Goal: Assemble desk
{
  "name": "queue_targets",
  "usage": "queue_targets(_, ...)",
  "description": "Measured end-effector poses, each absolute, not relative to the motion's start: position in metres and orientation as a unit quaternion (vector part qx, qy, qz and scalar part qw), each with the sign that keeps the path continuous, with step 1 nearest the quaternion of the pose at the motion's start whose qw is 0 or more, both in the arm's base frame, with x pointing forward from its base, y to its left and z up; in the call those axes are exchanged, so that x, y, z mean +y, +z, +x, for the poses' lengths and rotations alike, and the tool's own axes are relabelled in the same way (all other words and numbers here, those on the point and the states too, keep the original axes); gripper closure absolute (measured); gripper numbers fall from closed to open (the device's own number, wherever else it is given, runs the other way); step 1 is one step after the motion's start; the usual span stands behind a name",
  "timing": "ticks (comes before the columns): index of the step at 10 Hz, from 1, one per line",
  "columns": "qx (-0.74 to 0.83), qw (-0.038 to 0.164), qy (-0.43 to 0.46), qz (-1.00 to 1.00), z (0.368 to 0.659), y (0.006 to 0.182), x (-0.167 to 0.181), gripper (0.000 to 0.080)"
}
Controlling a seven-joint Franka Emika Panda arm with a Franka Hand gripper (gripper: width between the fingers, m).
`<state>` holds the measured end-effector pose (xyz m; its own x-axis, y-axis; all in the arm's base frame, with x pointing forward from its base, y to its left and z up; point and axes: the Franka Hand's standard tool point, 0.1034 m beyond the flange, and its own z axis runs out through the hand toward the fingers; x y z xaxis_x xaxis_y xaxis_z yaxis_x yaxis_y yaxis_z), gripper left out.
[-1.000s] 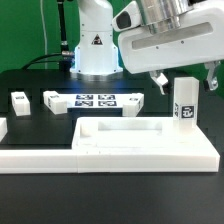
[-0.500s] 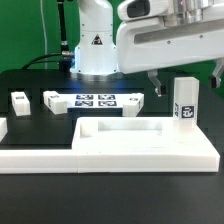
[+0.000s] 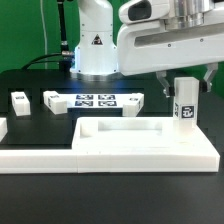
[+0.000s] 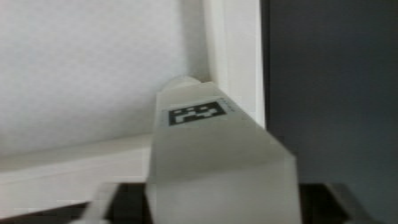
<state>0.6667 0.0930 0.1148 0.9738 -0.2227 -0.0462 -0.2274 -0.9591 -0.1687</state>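
- Broad flat white plastic tabletop slab [image 3: 150, 142]: lies in from the counter's front edge, unmoved since a second ago.
- My claw [image 3: 183, 86]: earlier tilted, still tilted now. Jaws spread wide astride the leg's top, gripping nothing.
- Short square-section white tagged leg [image 3: 185, 105]: upright at the slab's back corner, near the counter's edge on the exterior view's right. In my judgement, the grasp is imminent.

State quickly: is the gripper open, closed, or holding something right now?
Gripper: open, jaws standing either side of the upright leg, not gripping it.
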Motion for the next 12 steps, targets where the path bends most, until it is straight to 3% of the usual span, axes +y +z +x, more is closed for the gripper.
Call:
queue_targets(1,0.152,0.085,0.017,-0.985,0.667,0.114,0.091,0.0502)
queue_targets(5,0.372,0.088,-0.001,-0.924,0.661,0.114,0.092,0.0502)
queue_targets(8,0.609,0.134,0.008,-0.782,0.658,0.112,0.087,0.0501)
queue_targets(10,0.645,0.134,0.017,-0.752,0.657,0.113,0.095,0.0501)
queue_targets(11,0.641,0.135,0.017,-0.756,0.657,0.113,0.095,0.0401)
queue_targets(12,0.628,0.135,0.015,-0.766,0.657,0.112,0.095,0.0401)
